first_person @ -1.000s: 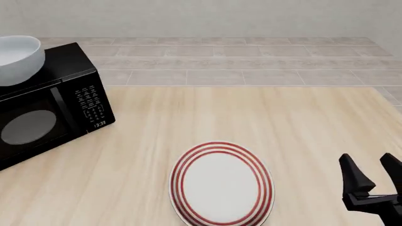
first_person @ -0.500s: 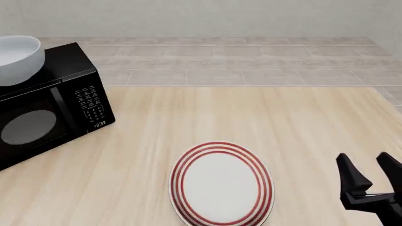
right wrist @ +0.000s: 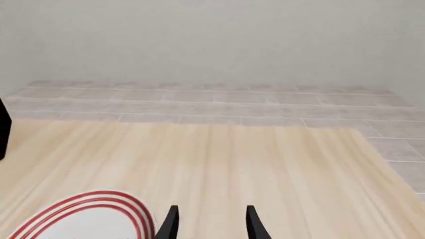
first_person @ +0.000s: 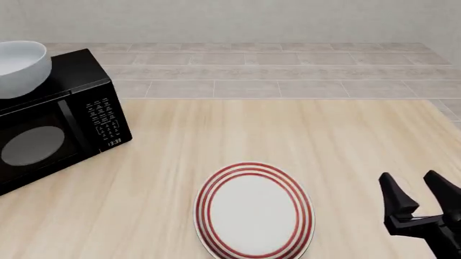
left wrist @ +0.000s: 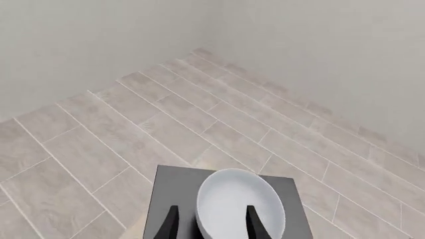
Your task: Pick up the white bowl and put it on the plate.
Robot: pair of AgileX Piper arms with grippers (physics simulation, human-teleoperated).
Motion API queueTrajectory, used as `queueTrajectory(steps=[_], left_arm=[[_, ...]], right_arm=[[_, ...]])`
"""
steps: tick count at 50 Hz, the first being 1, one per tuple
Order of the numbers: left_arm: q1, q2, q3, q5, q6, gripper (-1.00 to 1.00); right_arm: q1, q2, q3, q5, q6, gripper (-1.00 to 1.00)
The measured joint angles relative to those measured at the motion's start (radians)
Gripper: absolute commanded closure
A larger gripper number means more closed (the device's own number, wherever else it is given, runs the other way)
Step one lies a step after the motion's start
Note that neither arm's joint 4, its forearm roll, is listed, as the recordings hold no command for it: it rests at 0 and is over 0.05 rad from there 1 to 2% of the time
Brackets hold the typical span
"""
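In the left wrist view, the left end effector [left wrist: 210, 223] is hanging spread open around nothing, above the white bowl [left wrist: 239, 206] sitting on the black microwave [left wrist: 172, 199].

In the front view, the bowl [first_person: 21, 67] is resting atop the microwave [first_person: 65, 118] at the bench's [first_person: 288, 135] left edge; the red-ringed plate [first_person: 253, 210] is lying near the front edge, and the right end effector [first_person: 418, 194] is hovering open and empty by the front right corner.

In the right wrist view, its fingers [right wrist: 171, 223] are gaping beside the plate [right wrist: 86, 219].

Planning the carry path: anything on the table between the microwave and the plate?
Nothing: in the front view only bare wooden tabletop separates the microwave from the plate. The white bowl sits on top of the microwave.
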Motion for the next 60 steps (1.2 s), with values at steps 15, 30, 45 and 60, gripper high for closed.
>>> queueTrajectory(steps=[15,30,45,60], left_arm=[[0.01,0.132,-0.074,0.011,0.028,-1.0],[0.013,0.198,-0.051,-0.03,0.064,-1.0],[0.007,0.272,-0.068,-0.045,0.1,-1.0],[-0.031,0.363,-0.065,-0.077,0.112,-1.0]], right_arm=[[0.012,0.042,0.0,-0.038,-0.003,-1.0],[0.017,0.113,0.0,-0.099,-0.004,-1.0],[0.02,0.225,0.0,-0.2,-0.004,-1.0],[0.02,0.294,0.0,-0.262,-0.001,-1.0]])
